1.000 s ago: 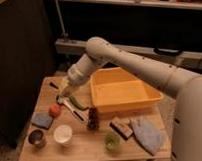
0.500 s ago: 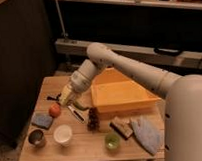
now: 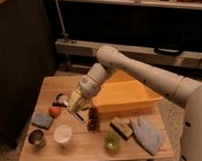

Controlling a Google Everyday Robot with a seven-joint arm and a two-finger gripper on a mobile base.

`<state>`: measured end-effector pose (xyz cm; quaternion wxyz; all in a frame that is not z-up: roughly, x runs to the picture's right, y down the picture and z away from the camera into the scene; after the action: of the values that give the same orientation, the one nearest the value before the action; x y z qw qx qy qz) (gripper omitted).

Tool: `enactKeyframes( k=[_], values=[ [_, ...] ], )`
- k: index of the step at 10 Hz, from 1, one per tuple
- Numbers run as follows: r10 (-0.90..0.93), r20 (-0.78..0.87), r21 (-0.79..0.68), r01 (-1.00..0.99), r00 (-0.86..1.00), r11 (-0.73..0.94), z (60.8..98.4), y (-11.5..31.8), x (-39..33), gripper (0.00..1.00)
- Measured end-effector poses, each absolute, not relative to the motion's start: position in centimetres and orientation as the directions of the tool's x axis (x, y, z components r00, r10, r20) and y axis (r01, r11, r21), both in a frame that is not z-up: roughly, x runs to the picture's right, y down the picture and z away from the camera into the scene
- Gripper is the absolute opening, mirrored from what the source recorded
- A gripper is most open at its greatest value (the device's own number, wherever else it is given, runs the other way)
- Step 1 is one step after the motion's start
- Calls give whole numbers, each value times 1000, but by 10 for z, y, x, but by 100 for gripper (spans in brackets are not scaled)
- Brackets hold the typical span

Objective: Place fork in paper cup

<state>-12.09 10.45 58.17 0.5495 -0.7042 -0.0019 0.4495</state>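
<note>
My gripper (image 3: 75, 105) hangs over the left middle of the wooden table (image 3: 97, 152), shut, at the end of the white arm. A white and black tool lies on the table under and in front of the fingertips, partly hidden by them. I cannot tell whether they touch it. The white paper cup (image 3: 63, 134) stands upright near the front edge, a short way in front of and left of the gripper.
An orange tray (image 3: 126, 97) fills the back right. A pine cone (image 3: 93, 119), a red ball (image 3: 55, 111), a blue sponge (image 3: 42, 120), a steel cup (image 3: 36, 138), a green cup (image 3: 112, 141), a brown block (image 3: 121, 127) and a blue cloth (image 3: 145, 134) surround the work spot.
The arm has moved a short way across, keeping the gripper at about the same height above the table. The objects on the table have stayed put.
</note>
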Motion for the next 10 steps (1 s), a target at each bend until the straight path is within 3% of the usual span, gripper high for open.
enactKeyframes(
  k=[7, 10],
  values=[
    [379, -713, -696, -530, 590, -484, 550, 146, -92, 0],
    [333, -755, -649, -571, 565, -503, 555, 162, -80, 0]
  ],
)
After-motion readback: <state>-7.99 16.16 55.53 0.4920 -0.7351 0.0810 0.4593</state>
